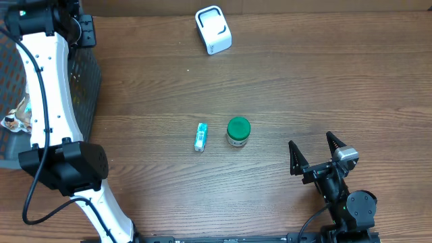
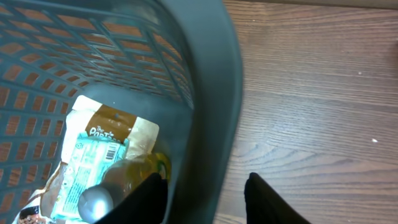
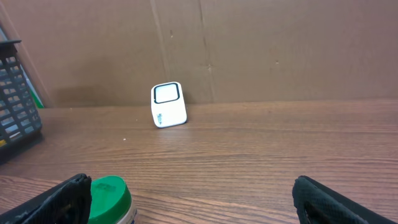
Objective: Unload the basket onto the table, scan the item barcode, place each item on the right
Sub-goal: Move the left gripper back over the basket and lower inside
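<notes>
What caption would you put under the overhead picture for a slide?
A white scanner, green-lidded jar and small blue packet on a wooden table; right gripper open nearby.

Two black fingers (image 3: pixel 59 202) stand wide apart at the bottom corners of the view, with bare wooden tabletop (image 3: pixel 236 162) between them. A jar (image 3: pixel 112 199) with a green lid and a pale body sits at the lower edge, right beside the finger on the left of the view; whether they touch is unclear. Farther back, a small white scanner (image 3: pixel 168 104) stands upright on the tabletop, close to a brown cardboard wall (image 3: pixel 280 50), its dark window facing forward. At the left edge, part of a dark mesh basket (image 3: pixel 15 106) shows.
</notes>
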{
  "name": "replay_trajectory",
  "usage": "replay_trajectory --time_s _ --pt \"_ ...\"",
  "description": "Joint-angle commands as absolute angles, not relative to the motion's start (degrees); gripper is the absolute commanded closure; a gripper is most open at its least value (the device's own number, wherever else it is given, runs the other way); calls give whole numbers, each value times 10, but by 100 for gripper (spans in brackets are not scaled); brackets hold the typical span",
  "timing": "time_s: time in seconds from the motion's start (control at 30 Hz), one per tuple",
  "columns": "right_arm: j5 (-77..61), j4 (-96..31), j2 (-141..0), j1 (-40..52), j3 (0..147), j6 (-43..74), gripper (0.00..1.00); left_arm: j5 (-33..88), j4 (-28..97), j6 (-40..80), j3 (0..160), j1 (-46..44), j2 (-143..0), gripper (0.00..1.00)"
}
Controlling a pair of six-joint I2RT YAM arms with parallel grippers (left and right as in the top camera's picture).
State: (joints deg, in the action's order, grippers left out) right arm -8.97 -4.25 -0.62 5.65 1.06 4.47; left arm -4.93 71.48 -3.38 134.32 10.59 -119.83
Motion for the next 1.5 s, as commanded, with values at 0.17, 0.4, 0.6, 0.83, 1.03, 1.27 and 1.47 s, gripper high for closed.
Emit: replay_trajectory --time_s 0.17,0.4,0.6,0.83,1.03,1.27,1.47 --pt "-87 -40 -2 54 4 44 0 -42 708 2 1341 121 -1210 72" --pt "-86 -40 -2 54 4 44 0 -43 706 51 1341 133 -1210 84" --pt "-87 -40 -2 54 4 44 0 -45 700 69 1341 136 -1210 83" --pt "-86 -40 -2 54 4 44 0 -44 702 46 1341 136 -1210 78" --pt "-87 -40 -2 54 4 44 0 -44 697 4 1341 135 -1210 81" --pt "-86 -40 -2 54 4 44 0 -14 690 -65 1341 135 -1210 84" --pt "-87 -40 -2 54 4 44 0 22 686 -107 1341 135 -1210 85"
